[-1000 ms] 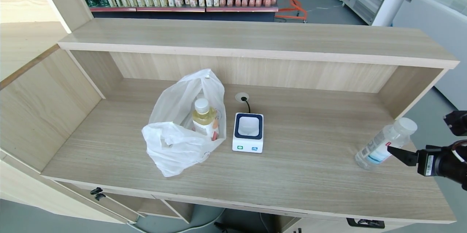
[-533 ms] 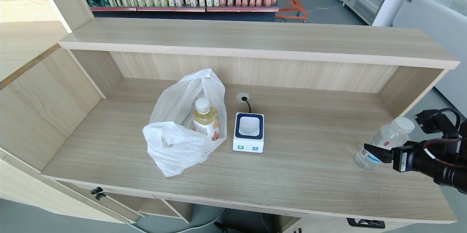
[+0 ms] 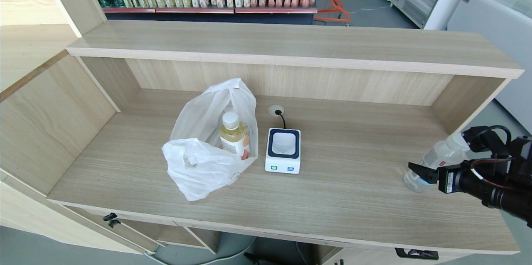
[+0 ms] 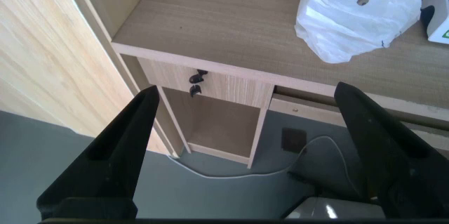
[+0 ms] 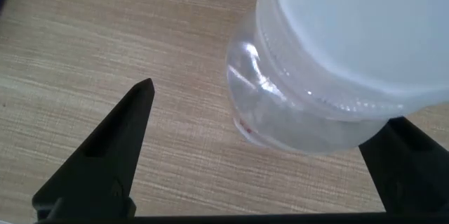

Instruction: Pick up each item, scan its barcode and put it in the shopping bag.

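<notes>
- Since the earlier frames, the right gripper (image 3: 437, 150) has been brought inward along the right end of the desk (image 3: 353, 198), and its fingers now flank the clear water bottle (image 3: 432, 161) instead of lying beside it. No shift is noted in the bottle, the bag or the scanner.
- The left gripper (image 4: 242, 154) is seen above and in front of the desk's left front corner, over the floor. Its fingers are spread wide and nothing is held.
- The clear water bottle, white-capped and labelled, is found standing on the desk near the right end, about midway between the front edge and the back.
- In the right wrist view the right gripper (image 5: 256, 175) is seen with its fingers apart, one on each side of the water bottle (image 5: 309, 112). The bottle lies between them, and no grip on it is observed.
- The white shopping bag (image 3: 199, 165) is recorded left of centre on the desk, with its mouth open. A tea bottle (image 3: 233, 136) with a white cap stands inside it, at the side nearest the scanner.
- The scanner (image 3: 283, 150), white with a dark frame around its window, is set just beside the bag on its right. Its cable (image 3: 282, 120) runs back to a round port in the desk.
- Beyond the desk's raised back, a store shelf (image 3: 208, 9) lined with drink bottles is noted.
</notes>
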You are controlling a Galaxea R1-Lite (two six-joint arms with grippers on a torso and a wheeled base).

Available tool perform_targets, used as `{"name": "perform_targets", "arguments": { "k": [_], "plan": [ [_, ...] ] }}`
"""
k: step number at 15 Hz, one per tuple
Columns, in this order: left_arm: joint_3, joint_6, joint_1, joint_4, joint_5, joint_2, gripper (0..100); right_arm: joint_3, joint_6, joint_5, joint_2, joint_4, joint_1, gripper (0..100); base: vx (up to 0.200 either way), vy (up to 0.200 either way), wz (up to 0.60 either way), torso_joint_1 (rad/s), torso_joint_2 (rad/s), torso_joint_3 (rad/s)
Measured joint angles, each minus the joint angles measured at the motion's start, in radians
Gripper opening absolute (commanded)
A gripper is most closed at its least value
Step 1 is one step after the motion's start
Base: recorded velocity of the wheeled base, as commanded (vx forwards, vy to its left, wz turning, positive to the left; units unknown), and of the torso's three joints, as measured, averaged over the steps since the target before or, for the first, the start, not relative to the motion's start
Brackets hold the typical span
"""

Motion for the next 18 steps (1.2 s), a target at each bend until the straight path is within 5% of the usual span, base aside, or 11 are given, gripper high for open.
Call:
{"name": "perform_targets", "arguments": {
  "k": [12, 13, 18],
  "plan": [
    [0.0, 0.0, 0.0, 0.0, 0.0, 0.0, 100, -0.03, 0.002, 0.057, 0.115, -0.144, 0.04, 100, 0.0, 0.0, 0.0, 0.0, 0.0, 0.0],
    [0.0, 0.0, 0.0, 0.0, 0.0, 0.0, 100, -0.035, 0.002, 0.066, 0.123, -0.147, 0.04, 0, 0.0, 0.0, 0.0, 0.0, 0.0, 0.0],
    [0.0, 0.0, 0.0, 0.0, 0.0, 0.0, 100, -0.056, 0.001, 0.07, 0.152, -0.178, 0.039, 0, 0.0, 0.0, 0.0, 0.0, 0.0, 0.0]
  ]
}}
